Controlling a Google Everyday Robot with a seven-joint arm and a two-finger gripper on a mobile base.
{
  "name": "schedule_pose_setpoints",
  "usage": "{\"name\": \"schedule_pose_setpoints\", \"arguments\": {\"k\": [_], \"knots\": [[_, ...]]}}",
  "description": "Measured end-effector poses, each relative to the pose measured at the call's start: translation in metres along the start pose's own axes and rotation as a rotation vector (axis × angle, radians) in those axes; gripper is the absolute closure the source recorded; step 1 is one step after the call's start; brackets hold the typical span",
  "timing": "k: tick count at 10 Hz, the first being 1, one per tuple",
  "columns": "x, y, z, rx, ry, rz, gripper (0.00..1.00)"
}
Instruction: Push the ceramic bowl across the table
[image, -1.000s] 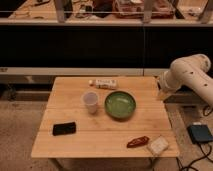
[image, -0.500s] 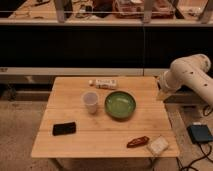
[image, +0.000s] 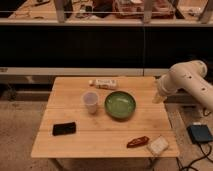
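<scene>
The ceramic bowl (image: 120, 105) is round, shallow and glossy green. It sits right of centre on the light-wood table (image: 70, 140). My gripper (image: 159, 96) hangs at the end of the white arm (image: 187, 80), just past the table's right edge. It is to the right of the bowl and apart from it.
A small translucent white cup (image: 90, 102) stands just left of the bowl. A white tube-like packet (image: 104, 83) lies at the far edge. A black phone (image: 64, 128) lies front left. A reddish-brown item (image: 137, 142) and a pale packet (image: 158, 145) lie front right. A dark pad (image: 200, 133) lies on the floor.
</scene>
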Motion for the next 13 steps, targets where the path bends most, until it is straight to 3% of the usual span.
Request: {"name": "schedule_pose_setpoints", "arguments": {"k": [3,6,8,10,13], "knots": [[0.011,0.021,0.047,-0.026,-0.046,0.001,0.35],[0.02,0.033,0.099,-0.05,-0.059,-0.007,0.6],[0.015,0.031,0.126,-0.053,-0.102,0.009,0.82],[0.008,0.021,0.14,-0.04,-0.139,0.005,0.98],[-0.002,0.004,0.158,-0.013,-0.167,-0.054,1.0]]}}
